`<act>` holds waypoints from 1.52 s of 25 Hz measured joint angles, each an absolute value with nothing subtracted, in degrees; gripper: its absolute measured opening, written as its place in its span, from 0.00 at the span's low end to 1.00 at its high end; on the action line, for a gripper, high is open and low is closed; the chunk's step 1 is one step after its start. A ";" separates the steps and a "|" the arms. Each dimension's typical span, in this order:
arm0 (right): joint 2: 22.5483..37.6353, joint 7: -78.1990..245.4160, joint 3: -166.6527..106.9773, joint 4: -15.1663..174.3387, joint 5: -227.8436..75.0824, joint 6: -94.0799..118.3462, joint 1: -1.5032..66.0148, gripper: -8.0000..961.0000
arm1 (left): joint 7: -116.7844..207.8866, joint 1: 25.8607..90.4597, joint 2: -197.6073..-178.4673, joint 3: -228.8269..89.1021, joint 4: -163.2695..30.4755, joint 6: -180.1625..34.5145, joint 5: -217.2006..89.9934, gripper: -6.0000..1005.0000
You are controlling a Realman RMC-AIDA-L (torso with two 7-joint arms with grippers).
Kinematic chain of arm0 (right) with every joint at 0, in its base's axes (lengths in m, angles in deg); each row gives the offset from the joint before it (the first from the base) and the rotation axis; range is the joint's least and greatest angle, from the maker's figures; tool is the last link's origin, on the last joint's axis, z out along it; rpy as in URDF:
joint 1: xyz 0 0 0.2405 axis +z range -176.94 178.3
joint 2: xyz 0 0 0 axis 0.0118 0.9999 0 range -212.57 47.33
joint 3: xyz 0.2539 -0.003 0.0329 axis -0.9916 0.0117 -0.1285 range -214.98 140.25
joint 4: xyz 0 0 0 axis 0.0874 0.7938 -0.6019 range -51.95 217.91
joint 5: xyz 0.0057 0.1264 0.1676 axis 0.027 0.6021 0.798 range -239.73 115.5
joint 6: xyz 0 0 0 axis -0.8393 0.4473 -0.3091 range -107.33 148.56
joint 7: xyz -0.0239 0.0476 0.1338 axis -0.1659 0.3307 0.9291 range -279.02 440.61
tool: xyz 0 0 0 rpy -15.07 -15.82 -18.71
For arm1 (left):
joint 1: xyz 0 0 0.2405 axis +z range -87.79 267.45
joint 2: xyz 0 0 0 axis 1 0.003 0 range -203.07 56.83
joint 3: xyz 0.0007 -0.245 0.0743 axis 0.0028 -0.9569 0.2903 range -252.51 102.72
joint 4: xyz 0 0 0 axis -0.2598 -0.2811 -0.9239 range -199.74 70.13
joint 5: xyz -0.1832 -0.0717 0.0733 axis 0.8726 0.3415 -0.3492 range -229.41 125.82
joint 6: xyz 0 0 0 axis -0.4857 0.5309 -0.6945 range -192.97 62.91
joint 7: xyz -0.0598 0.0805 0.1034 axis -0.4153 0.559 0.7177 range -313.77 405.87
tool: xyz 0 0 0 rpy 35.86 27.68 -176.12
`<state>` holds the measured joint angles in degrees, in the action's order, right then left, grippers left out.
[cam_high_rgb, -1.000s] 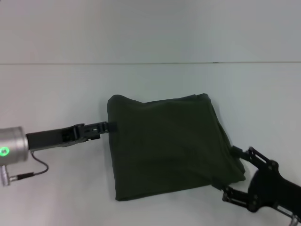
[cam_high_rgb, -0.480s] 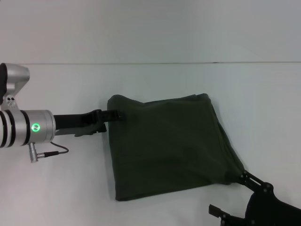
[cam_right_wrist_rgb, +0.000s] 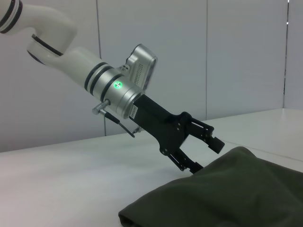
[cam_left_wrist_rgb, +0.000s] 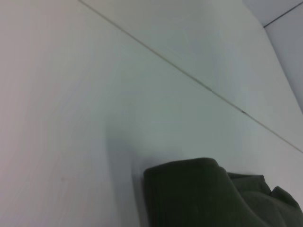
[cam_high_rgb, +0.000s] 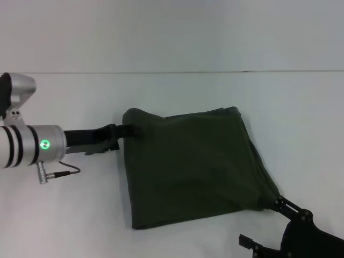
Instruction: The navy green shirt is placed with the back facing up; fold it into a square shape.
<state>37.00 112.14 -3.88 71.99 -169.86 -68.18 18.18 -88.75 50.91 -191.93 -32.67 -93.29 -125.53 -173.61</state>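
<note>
The navy green shirt (cam_high_rgb: 193, 166) lies folded into a rough square on the white table, plain side up. Its near right corner is a little bunched. My left gripper (cam_high_rgb: 129, 130) is at the shirt's far left edge, low over the table. In the right wrist view this left gripper (cam_right_wrist_rgb: 206, 153) stands open, its lower finger close to the cloth (cam_right_wrist_rgb: 227, 189) and holding nothing. The left wrist view shows only a rounded corner of the shirt (cam_left_wrist_rgb: 203, 194). My right gripper (cam_high_rgb: 263, 223) is open at the shirt's near right corner, one finger beside the cloth.
The white table (cam_high_rgb: 64, 215) stretches back to a seam along its far side (cam_high_rgb: 172, 71), with a pale wall behind. A cable loops under the left wrist (cam_high_rgb: 59, 173).
Over the last second the left arm came down a little while its gripper stayed at the shirt's left edge. The right gripper also came down a little, staying at the near right corner.
</note>
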 joint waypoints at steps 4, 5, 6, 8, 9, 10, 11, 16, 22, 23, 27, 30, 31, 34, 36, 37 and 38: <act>36.99 112.22 -3.88 71.99 -169.86 -68.19 18.21 0.98 | -88.71 50.29 -192.26 -31.80 -92.38 -125.01 -173.61 0.94; 37.00 112.24 -3.88 71.99 -169.86 -68.20 18.21 0.98 | -88.77 50.15 -192.40 -31.49 -92.27 -124.94 -173.61 0.94; 37.00 112.27 -3.87 71.99 -169.86 -68.20 18.22 0.98 | -88.84 50.03 -192.53 -31.36 -92.26 -124.91 -173.61 0.94; 36.99 112.36 -3.88 71.99 -169.86 -68.22 18.23 0.98 | -88.86 49.83 -192.75 -31.30 -92.24 -124.94 -173.61 0.94; 37.00 112.41 -3.88 71.99 -169.86 -68.23 18.24 0.98 | -88.84 49.75 -192.86 -31.30 -92.23 -125.01 -173.60 0.94; 37.00 112.41 -3.88 71.99 -169.86 -68.23 18.24 0.98 | -88.72 49.68 -192.97 -31.30 -92.24 -125.16 -173.56 0.94; 37.00 112.43 -3.88 71.99 -169.86 -68.24 18.25 0.98 | -88.54 49.67 -193.05 -31.30 -92.31 -125.26 -173.47 0.93; 37.00 112.51 -3.88 71.99 -169.86 -67.85 18.43 0.98 | -86.47 50.32 -193.25 -31.30 -93.12 -125.57 -173.15 0.86; 37.00 112.59 -3.88 71.99 -169.86 -67.67 18.59 0.98 | -85.31 50.39 -193.30 -31.39 -92.91 -126.02 -173.32 0.75; 37.00 112.59 -3.88 72.00 -169.86 -67.67 18.64 0.98 | -85.30 50.41 -193.30 -31.52 -92.91 -126.07 -173.24 0.73; 37.01 112.60 -3.92 72.00 -169.86 -67.64 18.71 0.98 | -85.13 50.54 -193.11 -31.50 -92.90 -126.58 -173.16 0.55; 37.06 112.61 -3.96 71.99 -169.86 -67.62 18.76 0.98 | -84.66 50.69 -193.05 -31.53 -92.83 -126.91 -173.15 0.39; 37.07 112.61 -3.96 72.00 -169.86 -67.62 18.76 0.98 | -84.59 50.73 -193.04 -31.57 -92.83 -126.94 -173.13 0.34; 37.08 112.61 -3.94 72.00 -169.86 -67.62 18.78 0.98 | -84.20 50.85 -192.90 -31.65 -92.86 -127.00 -173.09 0.19; 37.09 112.61 -3.98 72.00 -169.86 -67.62 18.79 0.98 | -83.90 50.87 -192.68 -31.64 -92.86 -127.03 -173.08 0.15; 37.09 112.61 -4.05 72.00 -169.86 -67.62 18.79 0.98 | -83.80 50.91 -192.59 -31.65 -92.89 -127.02 -173.08 0.13; 37.09 112.61 -4.10 71.99 -169.86 -67.62 18.79 0.98 | -83.74 50.95 -192.45 -31.72 -93.00 -126.89 -173.08 0.11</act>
<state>37.09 112.61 -4.10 71.99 -169.86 -67.62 18.79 -83.74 50.95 -192.45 -31.72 -93.00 -126.89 -173.08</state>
